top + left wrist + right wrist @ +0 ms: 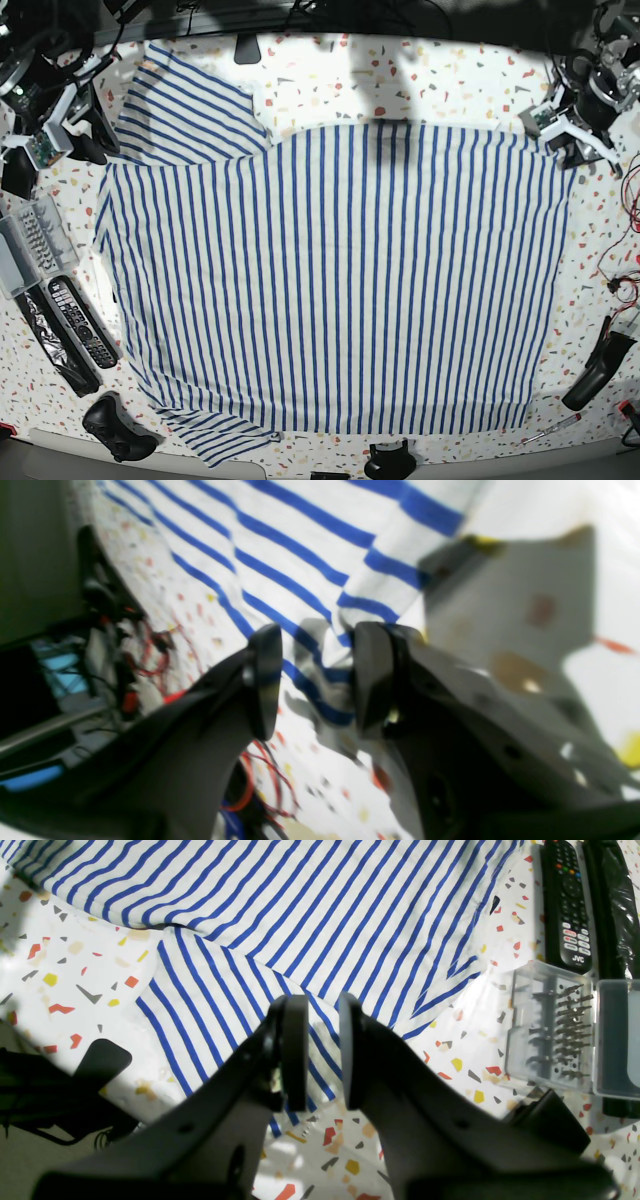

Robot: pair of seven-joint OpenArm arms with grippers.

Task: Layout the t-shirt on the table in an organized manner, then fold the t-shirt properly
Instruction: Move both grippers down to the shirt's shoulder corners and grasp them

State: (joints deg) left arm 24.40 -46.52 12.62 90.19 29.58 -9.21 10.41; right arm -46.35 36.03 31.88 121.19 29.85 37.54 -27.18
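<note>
The white, blue-striped t-shirt (340, 280) lies spread flat over most of the speckled table (440, 80), one sleeve (185, 105) pointing to the far left and another at the near edge. My left gripper (318, 680) is open just above a corner of the t-shirt (300, 540), which shows in the gap between its fingers; in the base view this gripper (575, 145) sits at the shirt's far right corner. My right gripper (322, 1057) hovers over the sleeve of the t-shirt (325, 915) with its jaws a narrow gap apart and nothing clamped; it appears at the far left (95, 140).
A black remote (565, 905) and a clear case of bits (550, 1030) lie left of the shirt, beside a black wrapped bar (612, 905). A game controller (115, 425) sits at the near left. Red wires (620, 285) and a black handle (595, 370) lie at the right edge.
</note>
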